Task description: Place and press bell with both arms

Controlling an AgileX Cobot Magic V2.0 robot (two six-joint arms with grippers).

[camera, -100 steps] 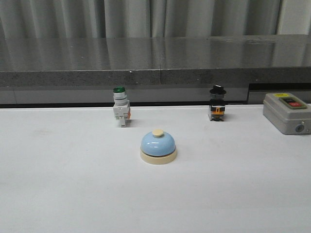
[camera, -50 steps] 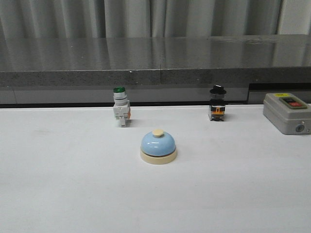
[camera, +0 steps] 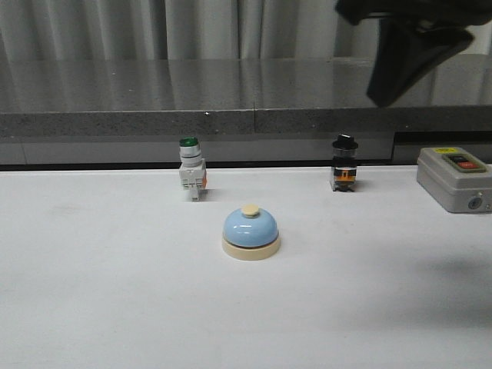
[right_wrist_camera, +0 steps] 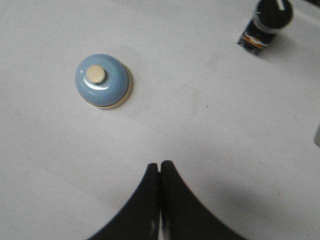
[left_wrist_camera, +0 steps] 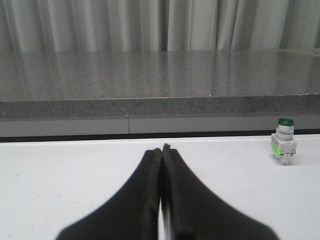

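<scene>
The light-blue bell (camera: 250,233) with a cream base and cream button stands upright on the white table (camera: 92,292), near its middle. From high above, the right wrist view shows the bell (right_wrist_camera: 103,80) off to one side of my right gripper (right_wrist_camera: 160,165), which is shut and empty. That right arm (camera: 407,46) hangs in the upper right of the front view, well above the table. My left gripper (left_wrist_camera: 162,149) is shut with nothing in it, well above the table. The bell is out of the left wrist view.
A green-capped white switch (camera: 191,169) stands behind the bell to the left, also the green-capped switch (left_wrist_camera: 284,142). A black-capped switch (camera: 344,164) is behind to the right. A grey box with red and black buttons (camera: 455,178) sits far right. A grey ledge (camera: 231,100) runs along the back.
The right arm has come into the front view at the upper right, casting a shadow on the table's right side. The bell has not moved.
</scene>
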